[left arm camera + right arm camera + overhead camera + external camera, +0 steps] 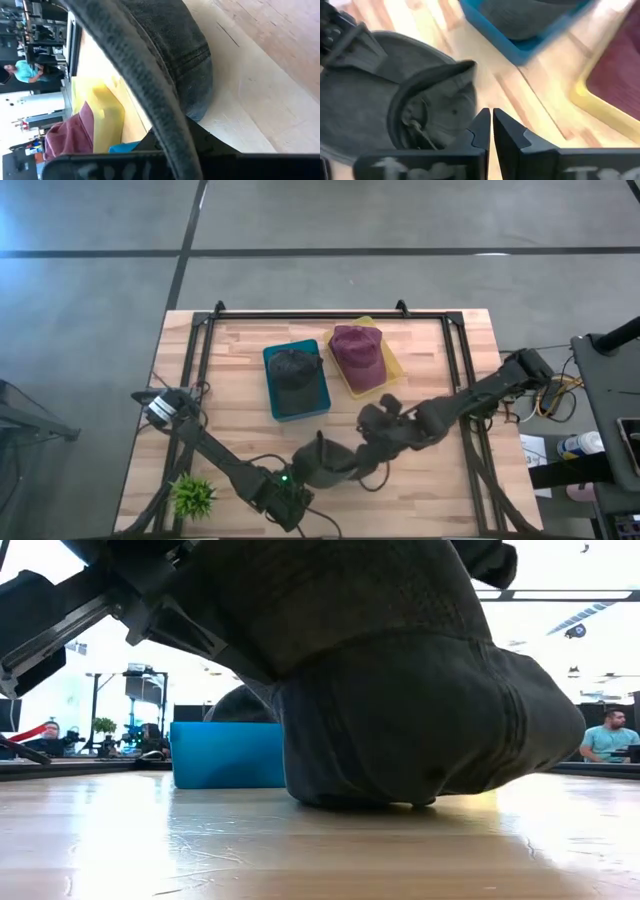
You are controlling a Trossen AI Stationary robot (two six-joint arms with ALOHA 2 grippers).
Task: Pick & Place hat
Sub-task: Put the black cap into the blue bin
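Here, grey hat [335, 458] clamped in left hand [322, 452].

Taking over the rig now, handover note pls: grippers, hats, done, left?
Left gripper: at the loose hat near the table's front edge; holding it.
Right gripper: shut, empty, beside that hat.
Loose hat: its underside touches the table.
Done: grey hat in the blue bin, maroon hat on the yellow tray.
Left: probably placing the loose hat; where it goes is not clear.
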